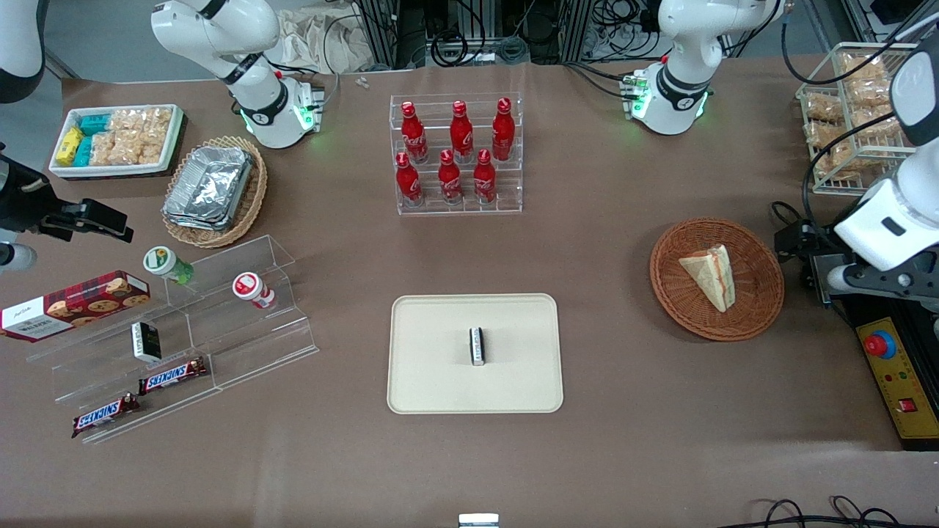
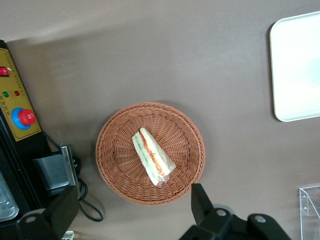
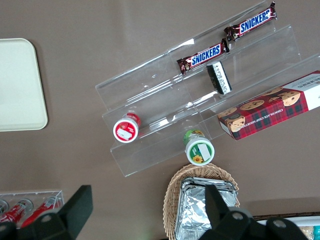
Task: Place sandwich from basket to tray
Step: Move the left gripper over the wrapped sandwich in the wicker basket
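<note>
Sandwich [image 1: 710, 276] lies in the basket [image 1: 763, 293], untouched, so nothing is done yet. Gripper [image 2: 132, 200] hovers high above the basket, fingers spread wide, holding nothing. Tray [image 1: 433, 381], well apart, carries only a small black-and-white packet [image 1: 477, 345]. Descent, grasp, carry and placing all remain.

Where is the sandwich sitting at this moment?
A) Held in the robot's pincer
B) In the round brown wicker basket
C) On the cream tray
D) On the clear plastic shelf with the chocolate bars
B: the sandwich lies flat in the round wicker basket, well apart from the tray, which holds only a small black-and-white packet. The pincer hangs open above the basket and holds nothing.
</note>
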Controlling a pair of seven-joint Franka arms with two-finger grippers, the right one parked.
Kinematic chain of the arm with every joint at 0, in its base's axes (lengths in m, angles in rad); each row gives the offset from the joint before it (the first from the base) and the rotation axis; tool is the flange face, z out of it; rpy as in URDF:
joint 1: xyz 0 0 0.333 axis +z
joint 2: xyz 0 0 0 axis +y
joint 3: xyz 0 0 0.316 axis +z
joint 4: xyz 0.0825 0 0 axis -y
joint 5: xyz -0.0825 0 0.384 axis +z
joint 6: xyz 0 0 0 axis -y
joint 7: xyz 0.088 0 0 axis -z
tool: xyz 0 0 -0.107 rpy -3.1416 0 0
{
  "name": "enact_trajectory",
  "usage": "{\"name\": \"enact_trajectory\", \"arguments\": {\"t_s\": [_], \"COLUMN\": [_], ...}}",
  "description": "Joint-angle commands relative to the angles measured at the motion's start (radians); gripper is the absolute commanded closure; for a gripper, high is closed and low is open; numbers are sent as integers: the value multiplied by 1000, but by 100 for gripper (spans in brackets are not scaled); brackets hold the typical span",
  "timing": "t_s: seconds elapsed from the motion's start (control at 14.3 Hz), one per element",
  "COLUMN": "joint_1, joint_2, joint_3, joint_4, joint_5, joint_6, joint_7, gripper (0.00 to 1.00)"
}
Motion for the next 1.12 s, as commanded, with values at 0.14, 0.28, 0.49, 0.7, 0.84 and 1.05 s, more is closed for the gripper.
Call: {"name": "enact_trajectory", "arguments": {"t_s": [0.14, 0.28, 0.49, 0.7, 0.84, 1.05], "joint_1": [-16, -16, -16, -13, -10, -2], "joint_2": [48, 58, 67, 47, 32, -26], "joint_3": [2, 2, 3, 5, 5, 23], "joint_4": [47, 47, -19, -138, -207, -400], "joint_5": [9, 12, 23, 14, 15, 12], "joint_6": [-10, -10, 10, 120, 154, 336], "joint_7": [-43, -102, -130, -220, -291, -337], "gripper": [0, 0, 0, 0, 0, 0]}}
